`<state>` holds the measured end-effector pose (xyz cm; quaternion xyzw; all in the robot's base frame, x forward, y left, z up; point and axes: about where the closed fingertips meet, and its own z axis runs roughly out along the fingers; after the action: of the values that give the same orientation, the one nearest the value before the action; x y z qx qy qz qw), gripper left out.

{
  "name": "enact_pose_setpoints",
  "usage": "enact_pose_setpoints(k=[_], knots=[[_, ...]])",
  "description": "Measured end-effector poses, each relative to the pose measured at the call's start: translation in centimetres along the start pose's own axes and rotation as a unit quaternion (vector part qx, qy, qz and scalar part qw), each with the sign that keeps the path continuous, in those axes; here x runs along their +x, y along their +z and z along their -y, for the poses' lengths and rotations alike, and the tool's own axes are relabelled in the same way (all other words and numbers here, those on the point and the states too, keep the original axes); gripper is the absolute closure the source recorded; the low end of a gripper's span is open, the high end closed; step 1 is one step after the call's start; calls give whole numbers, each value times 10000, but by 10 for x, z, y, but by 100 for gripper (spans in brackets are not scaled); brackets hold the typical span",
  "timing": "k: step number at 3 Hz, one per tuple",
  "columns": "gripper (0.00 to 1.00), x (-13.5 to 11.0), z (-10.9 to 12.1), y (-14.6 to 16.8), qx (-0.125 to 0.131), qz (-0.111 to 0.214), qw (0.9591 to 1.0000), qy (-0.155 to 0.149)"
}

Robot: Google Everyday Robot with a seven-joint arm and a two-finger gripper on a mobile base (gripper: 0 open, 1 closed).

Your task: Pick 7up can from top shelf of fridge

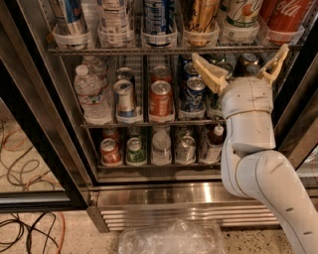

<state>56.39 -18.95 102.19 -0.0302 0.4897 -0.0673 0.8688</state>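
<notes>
Gripper (241, 67) spread wide, empty, right side, just under top shelf (124, 50), in front of middle-rack cans. 7up can (242, 14) straight above, upright in clear holder (238, 33), left of red Coca-Cola can (285, 15). Likely full: some heft, thin wall, smooth, probably slick. Grip mid-body above holder rim, lift before pulling from fridge (164, 196).

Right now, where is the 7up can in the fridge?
In the camera view, the 7up can sits on the top shelf, second from the right, between a gold can and the red Coca-Cola can; the open gripper is just below it.
</notes>
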Motion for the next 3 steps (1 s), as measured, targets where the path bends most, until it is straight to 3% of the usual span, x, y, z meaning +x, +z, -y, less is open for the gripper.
enact_pose_setpoints(k=[2, 3], knots=[[0, -18, 21, 7, 450, -172, 9988, -40], [0, -19, 21, 7, 450, -172, 9988, -40]])
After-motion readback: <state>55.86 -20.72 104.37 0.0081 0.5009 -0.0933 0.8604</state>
